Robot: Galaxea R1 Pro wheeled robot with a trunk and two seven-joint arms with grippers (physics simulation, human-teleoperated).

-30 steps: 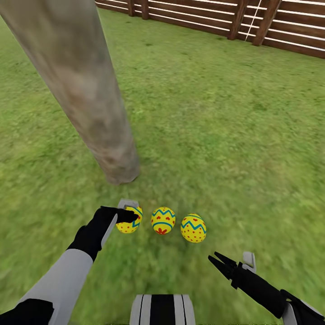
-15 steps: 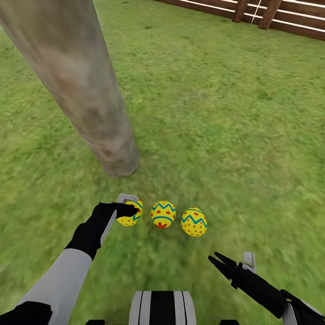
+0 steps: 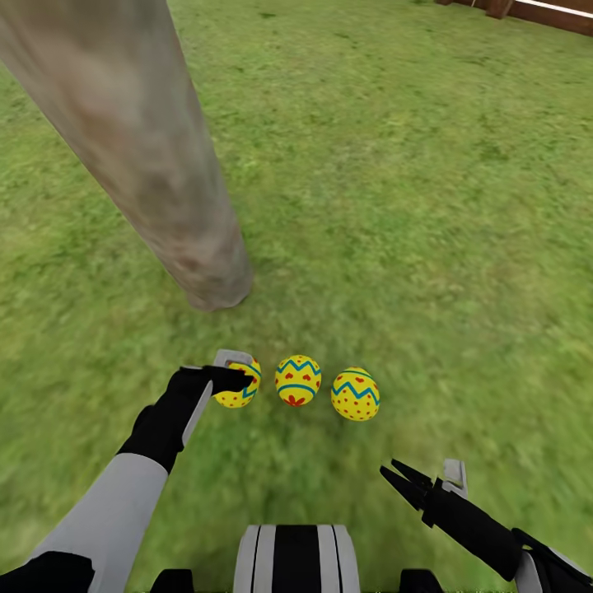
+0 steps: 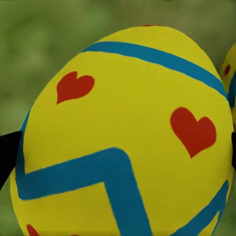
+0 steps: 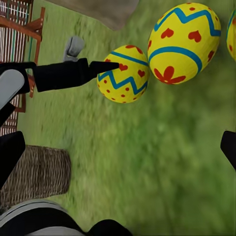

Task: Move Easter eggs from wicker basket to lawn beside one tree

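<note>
No writing visible. My left gripper [image 3: 232,375] reaches toward 2 o'clock, jaws around the left egg [image 3: 240,384]; right gripper [image 3: 412,478] jaws wide.

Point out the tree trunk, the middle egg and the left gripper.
tree trunk [image 3: 140,148]: head view, on the mottled bark mid-trunk.
middle egg [image 3: 298,380]: head view, on its yellow centre.
left gripper [image 3: 237,372]: head view, between its fingertips, at the leftmost egg.

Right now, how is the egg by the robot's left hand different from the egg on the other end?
The left egg sits between the left gripper fingers; the right egg lies free on the lawn. The left egg is nearer the tree; the right egg is farther. Both are yellow with blue zigzags and red marks.
</note>
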